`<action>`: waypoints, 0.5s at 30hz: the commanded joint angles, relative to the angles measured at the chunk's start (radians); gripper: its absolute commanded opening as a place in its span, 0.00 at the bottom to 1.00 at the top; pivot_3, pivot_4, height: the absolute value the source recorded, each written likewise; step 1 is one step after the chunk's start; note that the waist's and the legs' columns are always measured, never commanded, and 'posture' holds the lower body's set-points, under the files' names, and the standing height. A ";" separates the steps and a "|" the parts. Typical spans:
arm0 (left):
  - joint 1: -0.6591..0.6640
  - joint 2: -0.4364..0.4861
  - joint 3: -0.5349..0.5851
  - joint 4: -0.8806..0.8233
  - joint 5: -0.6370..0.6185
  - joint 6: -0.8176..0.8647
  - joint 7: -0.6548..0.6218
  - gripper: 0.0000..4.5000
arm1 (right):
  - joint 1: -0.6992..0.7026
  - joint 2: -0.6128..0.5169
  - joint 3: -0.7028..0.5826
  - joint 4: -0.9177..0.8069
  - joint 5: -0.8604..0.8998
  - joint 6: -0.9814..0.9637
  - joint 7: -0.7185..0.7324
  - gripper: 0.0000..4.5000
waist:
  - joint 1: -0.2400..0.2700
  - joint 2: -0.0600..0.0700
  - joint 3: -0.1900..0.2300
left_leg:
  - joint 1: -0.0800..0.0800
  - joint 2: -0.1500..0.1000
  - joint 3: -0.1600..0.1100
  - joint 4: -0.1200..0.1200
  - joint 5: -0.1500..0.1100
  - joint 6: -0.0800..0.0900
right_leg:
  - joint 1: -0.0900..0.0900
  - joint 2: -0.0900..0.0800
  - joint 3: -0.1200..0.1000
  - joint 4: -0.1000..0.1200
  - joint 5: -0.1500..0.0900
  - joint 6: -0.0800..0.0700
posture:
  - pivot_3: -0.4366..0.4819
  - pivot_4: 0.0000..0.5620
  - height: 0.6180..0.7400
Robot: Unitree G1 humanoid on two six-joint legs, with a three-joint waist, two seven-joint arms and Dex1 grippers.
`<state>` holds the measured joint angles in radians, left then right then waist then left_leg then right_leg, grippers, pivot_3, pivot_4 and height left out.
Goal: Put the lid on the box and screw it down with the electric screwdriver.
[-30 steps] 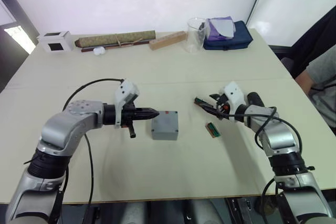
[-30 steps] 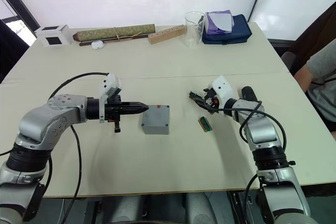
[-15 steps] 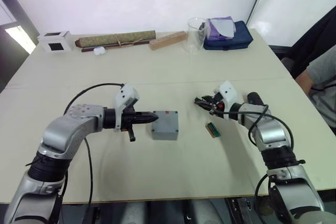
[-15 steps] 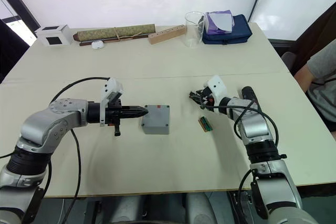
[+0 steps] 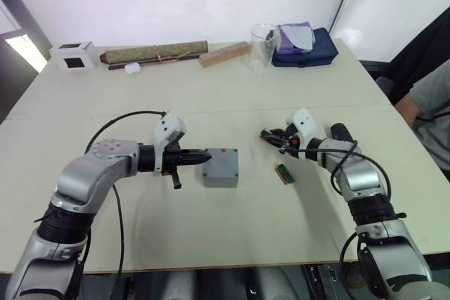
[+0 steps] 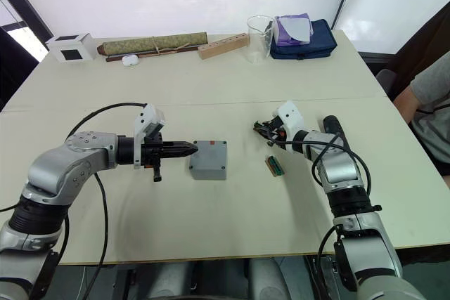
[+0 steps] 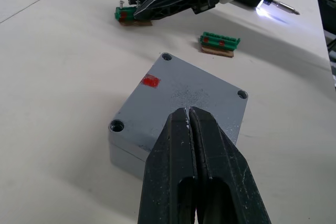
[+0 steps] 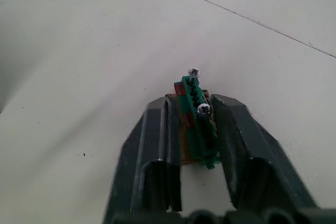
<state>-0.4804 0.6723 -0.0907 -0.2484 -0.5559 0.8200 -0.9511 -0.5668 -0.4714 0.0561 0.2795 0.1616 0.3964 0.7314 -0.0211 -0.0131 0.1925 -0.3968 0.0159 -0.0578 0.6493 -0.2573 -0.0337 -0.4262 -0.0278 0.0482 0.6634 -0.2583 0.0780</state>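
Note:
The grey box (image 5: 221, 168) sits mid-table with the lid (image 7: 157, 103) on top, a red mark near one corner and open screw holes at the corners. My left gripper (image 5: 205, 154) is shut and empty, its tip at the box's left edge, just over the lid. My right gripper (image 8: 197, 114) is shut on a green screw holder (image 8: 195, 116) with screws standing in it, right of the box. The electric screwdriver (image 5: 340, 132) lies behind my right forearm, partly hidden, its tip light (image 7: 264, 6) on.
A second green screw holder (image 5: 284, 173) lies between the box and my right arm. Along the far edge stand a white cube (image 5: 74, 55), a rolled mat (image 5: 155, 53), a wooden block (image 5: 225, 53), a glass beaker (image 5: 261, 46) and a blue bag (image 5: 304, 46). A person (image 5: 430, 103) sits at the right.
My right gripper's fingers have closed in around the green screw holder, and that wrist has moved slightly left. The left gripper and the box stay put.

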 commanded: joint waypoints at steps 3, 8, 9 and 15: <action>-0.025 -0.002 0.005 -0.034 -0.002 -0.004 0.010 0.00 | -0.019 0.005 -0.025 -0.028 0.017 -0.011 -0.001 0.01 | 0.000 0.000 0.000 | 0.000 0.000 0.000 0.000 0.000 0.000 | 0.000 0.000 0.000 0.000 0.000 0.000 | 0.48 0.27 1.00; -0.027 -0.004 0.003 -0.039 -0.006 -0.001 0.014 0.00 | -0.010 -0.002 -0.031 -0.055 0.027 0.003 -0.001 0.01 | 0.000 0.000 0.000 | 0.000 0.000 0.000 0.000 0.000 0.000 | 0.000 0.000 0.000 0.000 0.000 0.000 | 0.48 0.27 1.00; -0.026 -0.004 0.003 -0.041 -0.007 -0.001 0.015 0.00 | -0.007 -0.004 -0.034 -0.065 0.031 0.010 -0.001 0.01 | 0.000 0.000 0.000 | 0.000 0.000 0.000 0.000 0.000 0.000 | 0.000 0.000 0.000 0.000 0.000 0.000 | 0.48 0.27 1.00; -0.030 -0.003 0.006 -0.040 -0.012 0.005 0.017 0.00 | 0.011 -0.012 -0.066 -0.167 0.060 0.082 -0.022 0.01 | 0.001 0.000 0.000 | 0.000 0.000 0.000 0.000 0.000 0.000 | 0.000 0.000 0.000 0.000 0.000 0.000 | 0.48 0.27 1.00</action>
<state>-0.4890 0.6654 -0.1000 -0.2579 -0.5571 0.8250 -0.9334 -0.5562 -0.4731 0.0229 0.1782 0.1980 0.4647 0.7166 -0.0206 -0.0130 0.1925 -0.3969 0.0158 -0.0579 0.6493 -0.2573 -0.0337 -0.4262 -0.0278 0.0482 0.6634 -0.2583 0.0780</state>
